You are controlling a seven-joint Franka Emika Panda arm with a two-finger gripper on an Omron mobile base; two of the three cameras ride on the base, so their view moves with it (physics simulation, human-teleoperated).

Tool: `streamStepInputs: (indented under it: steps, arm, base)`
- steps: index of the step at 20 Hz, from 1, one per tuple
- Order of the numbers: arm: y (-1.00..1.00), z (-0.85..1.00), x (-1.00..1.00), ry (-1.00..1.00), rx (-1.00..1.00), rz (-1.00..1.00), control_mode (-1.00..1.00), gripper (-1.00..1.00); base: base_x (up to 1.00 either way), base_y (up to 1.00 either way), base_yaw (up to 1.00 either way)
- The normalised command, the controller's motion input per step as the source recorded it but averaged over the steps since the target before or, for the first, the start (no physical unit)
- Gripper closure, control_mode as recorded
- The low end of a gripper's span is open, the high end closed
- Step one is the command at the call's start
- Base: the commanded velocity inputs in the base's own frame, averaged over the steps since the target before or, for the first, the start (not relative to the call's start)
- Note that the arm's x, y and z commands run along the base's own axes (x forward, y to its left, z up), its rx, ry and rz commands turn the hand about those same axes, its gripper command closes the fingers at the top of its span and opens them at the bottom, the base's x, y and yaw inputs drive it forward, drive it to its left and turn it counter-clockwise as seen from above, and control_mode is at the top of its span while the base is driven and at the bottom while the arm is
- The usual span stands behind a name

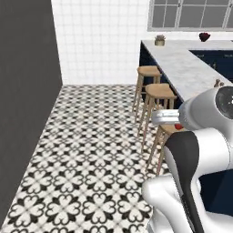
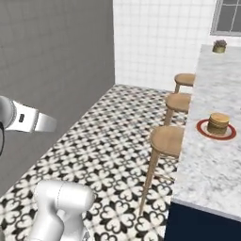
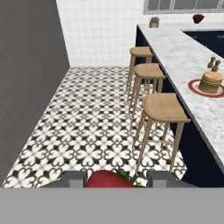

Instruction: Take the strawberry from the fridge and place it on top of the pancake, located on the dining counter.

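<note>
Left base view: gripper (image 1: pixel 175 122) out over the stools (image 1: pixel 159 90), strawberry (image 1: pixel 178 126) showing red at its tip. Right base view: pancake (image 2: pixel 218 123) on red-rimmed plate (image 2: pixel 203 130), dining counter (image 2: pixel 207 164). Hand view: jaws clamped on strawberry, well apart from pancake.

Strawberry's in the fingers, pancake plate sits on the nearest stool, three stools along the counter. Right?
Not quite. The plate with the pancake sits on the counter, not on a stool; the hand view shows it on the marble top. The rest stands: strawberry between the fingers, three stools along the counter.
</note>
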Motion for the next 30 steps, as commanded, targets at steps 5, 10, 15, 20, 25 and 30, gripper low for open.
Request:
streamStepInputs:
  steps: [5,10,15,20,25,30]
  arm:
    - [0.0,0.0,0.0,0.0,0.0,0.0,1.0,1.0]
    - [0.0,0.0,0.0,0.0,0.0,0.0,1.0,1.0]
    - [0.0,0.0,0.0,0.0,0.0,0.0,1.0,1.0]
    - [0.0,0.0,0.0,0.0,0.0,0.0,1.0,1.0]
    - [0.0,0.0,0.0,0.0,0.0,0.0,1.0,1.0]
    - [0.0,0.0,0.0,0.0,0.0,0.0,1.0,1.0]
  base:
    - [0.73,0.82,-0.6]
    - [0.62,0.61,-0.65]
    - [0.6,0.54,-0.62]
    - [0.67,0.41,-0.63]
    - [0.73,0.43,-0.63]
    - [0.87,0.4,-0.57]
